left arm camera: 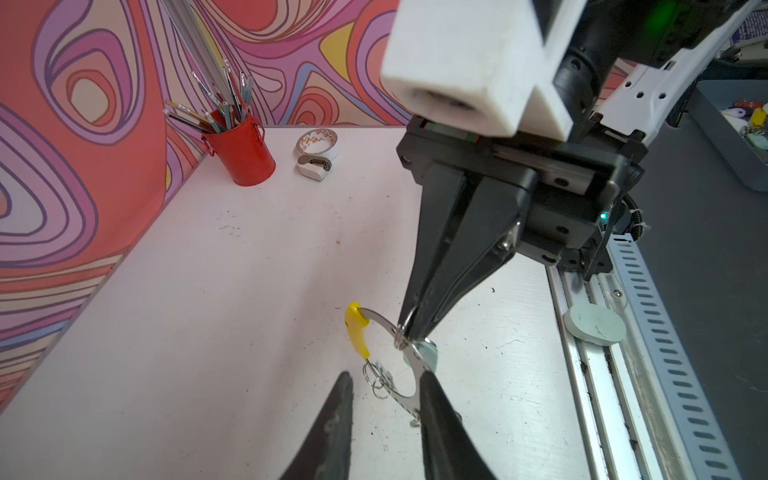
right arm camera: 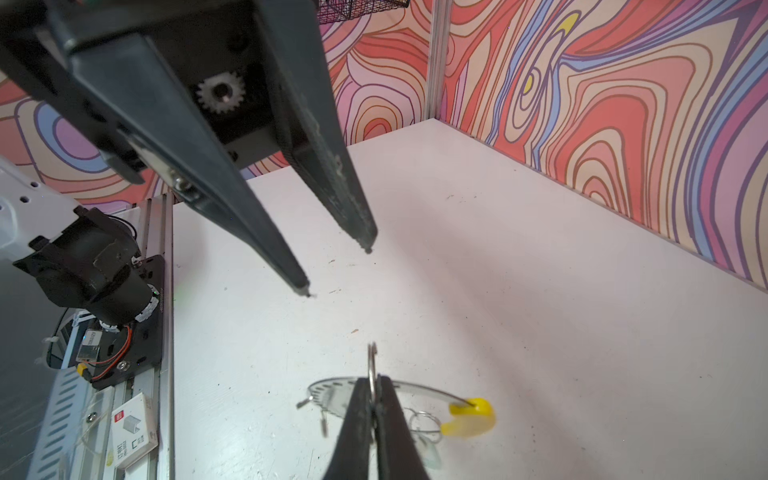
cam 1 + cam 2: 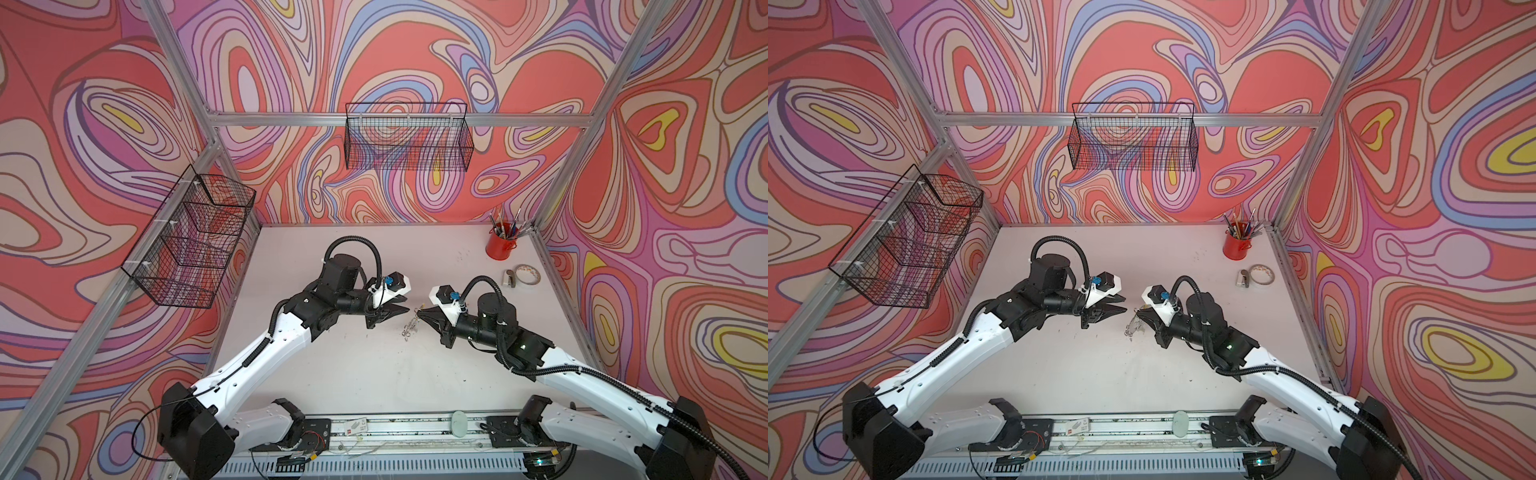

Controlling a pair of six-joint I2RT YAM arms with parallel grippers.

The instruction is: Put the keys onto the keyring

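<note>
My right end effector [image 1: 409, 330] is pinched closed on a small wire loop [image 1: 401, 343] of the keyring [image 1: 415, 368], holding it over the middle of the bench [image 1: 249, 291]. The left end effector [image 2: 336, 270] hovers just to its left, jaws apart and empty. One pale key tag [image 1: 431, 353] seems to hang behind the hoop. The second key I cannot find, so I judge the job partway at best.
</note>
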